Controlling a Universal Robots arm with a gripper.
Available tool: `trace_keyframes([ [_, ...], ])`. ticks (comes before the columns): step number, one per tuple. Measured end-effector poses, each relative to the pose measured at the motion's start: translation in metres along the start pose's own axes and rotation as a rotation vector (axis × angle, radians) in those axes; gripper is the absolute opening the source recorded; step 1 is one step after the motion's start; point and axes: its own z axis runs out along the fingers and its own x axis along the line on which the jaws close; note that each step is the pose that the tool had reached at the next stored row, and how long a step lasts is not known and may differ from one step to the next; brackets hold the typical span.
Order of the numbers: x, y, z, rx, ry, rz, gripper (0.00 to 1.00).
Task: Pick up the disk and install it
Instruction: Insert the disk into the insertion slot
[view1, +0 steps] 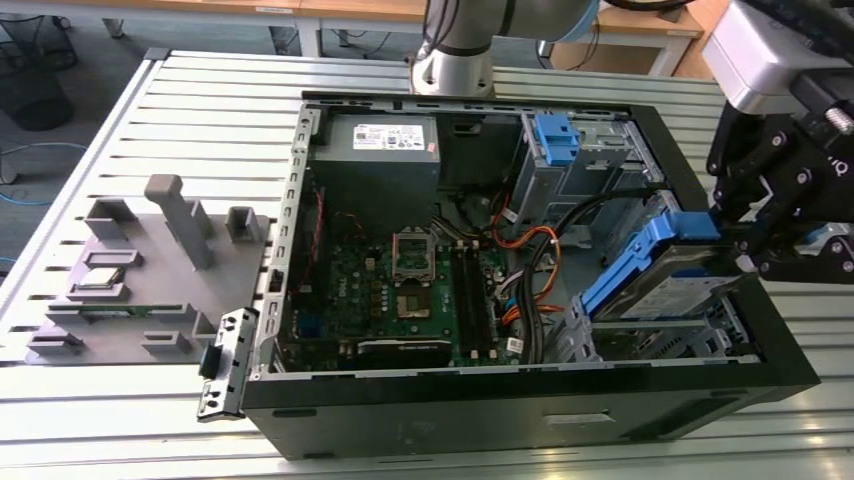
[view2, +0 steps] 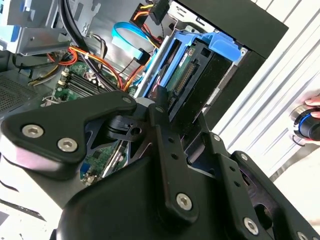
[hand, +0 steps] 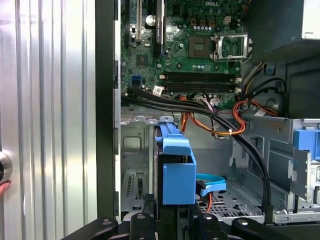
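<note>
The end effector (view1: 737, 238) is clamped on the blue-framed upper end of the disk (view1: 661, 265). In the exterior view the disk stands tilted at about 4 o'clock inside the open case (view1: 534, 425). The motherboard (view1: 400, 290) lies toward the disk's 9 o'clock. The case rests on the slatted table (view1: 200, 90).

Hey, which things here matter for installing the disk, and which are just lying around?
Job: disk, tilted over the drive bay; pincer holding it; case.
Lying about: power supply, motherboard, spare bracket, grey parts stand.
</note>
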Motion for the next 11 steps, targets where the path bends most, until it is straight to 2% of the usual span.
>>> trace_keyframes([
  [5,0.0009,0.0008,0.0085,0.0001,-0.0001,0.0,0.35],
  [9,0.001,0.0008,0.0086,0.0001,0.0002,0.0,0.35],
  [11,0.0012,0.001,0.0108,0.0001,-0.0002,0.0,0.35],
])
